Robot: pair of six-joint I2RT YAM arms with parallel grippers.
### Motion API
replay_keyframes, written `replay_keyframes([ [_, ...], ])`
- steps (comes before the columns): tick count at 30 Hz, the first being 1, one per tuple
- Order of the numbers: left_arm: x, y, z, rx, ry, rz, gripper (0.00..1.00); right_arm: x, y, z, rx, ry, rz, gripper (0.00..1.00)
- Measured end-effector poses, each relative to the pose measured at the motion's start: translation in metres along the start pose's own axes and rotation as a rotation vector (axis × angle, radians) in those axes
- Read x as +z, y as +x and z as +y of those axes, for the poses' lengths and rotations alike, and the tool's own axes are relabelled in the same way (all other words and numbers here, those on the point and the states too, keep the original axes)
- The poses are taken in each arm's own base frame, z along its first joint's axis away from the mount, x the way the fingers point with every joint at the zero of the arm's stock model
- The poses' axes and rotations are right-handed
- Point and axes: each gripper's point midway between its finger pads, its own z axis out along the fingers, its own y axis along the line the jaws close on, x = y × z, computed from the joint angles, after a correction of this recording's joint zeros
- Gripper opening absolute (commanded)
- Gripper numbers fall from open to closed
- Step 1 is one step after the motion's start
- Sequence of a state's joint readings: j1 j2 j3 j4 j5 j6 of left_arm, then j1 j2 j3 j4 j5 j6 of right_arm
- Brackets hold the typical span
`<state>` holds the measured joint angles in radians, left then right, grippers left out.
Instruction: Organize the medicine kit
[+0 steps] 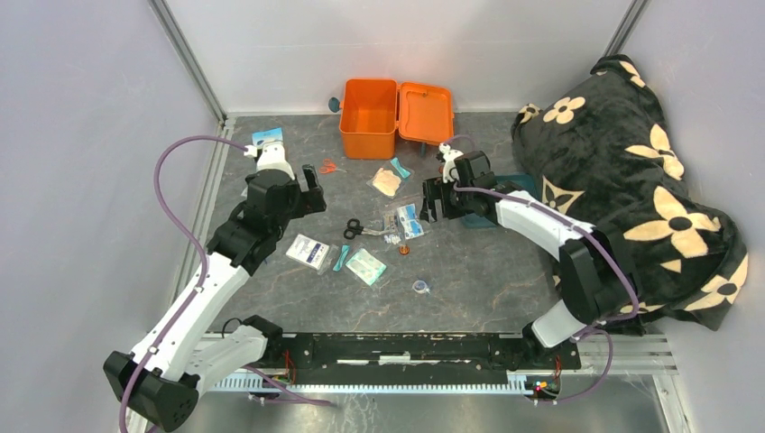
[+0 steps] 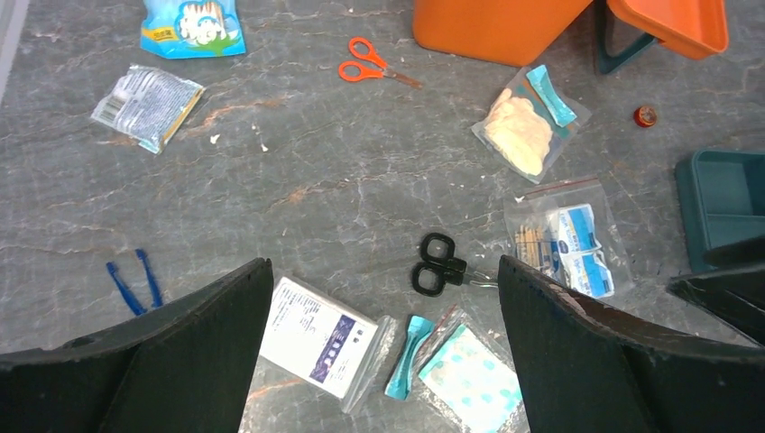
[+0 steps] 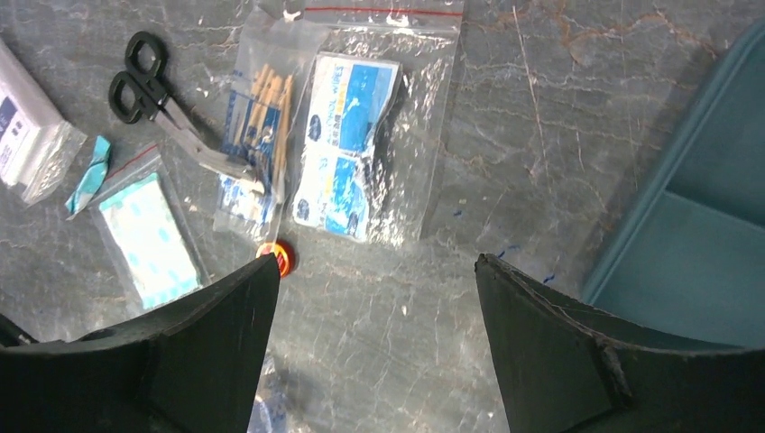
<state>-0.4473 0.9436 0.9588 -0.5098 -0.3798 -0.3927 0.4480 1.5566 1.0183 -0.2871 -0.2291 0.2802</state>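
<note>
Medicine kit [image 1: 365,142]: at the far edge of the table [image 1: 487,271], lid swung open to its right, nothing seen inside. Left gripper [image 1: 314,188] and right gripper [image 1: 429,203] are both spread wide and hold nothing. The kit lies beyond and between them, about equally near each.

The wipes bag [image 3: 361,135] lies flat just ahead of the right fingertips. Its long axis runs straight away from them, so a close would span its short width.

Judgement: the right arm is better placed for the bag. The box then lies forward and to its left. Black scissors [image 2: 437,266] lie ahead of the left gripper.
</note>
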Motion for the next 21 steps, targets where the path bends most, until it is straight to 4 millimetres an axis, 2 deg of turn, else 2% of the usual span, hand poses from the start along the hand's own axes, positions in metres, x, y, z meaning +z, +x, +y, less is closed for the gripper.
replay_keyframes([
  [7,0.007,0.017,-0.005,0.002,0.038,0.023,1.0,0.033,-0.003,-0.009,-0.017,0.011,0.03,0.84],
  [21,0.011,0.027,-0.007,0.002,0.062,0.029,1.0,0.065,0.013,-0.02,-0.009,0.023,0.103,0.72],
])
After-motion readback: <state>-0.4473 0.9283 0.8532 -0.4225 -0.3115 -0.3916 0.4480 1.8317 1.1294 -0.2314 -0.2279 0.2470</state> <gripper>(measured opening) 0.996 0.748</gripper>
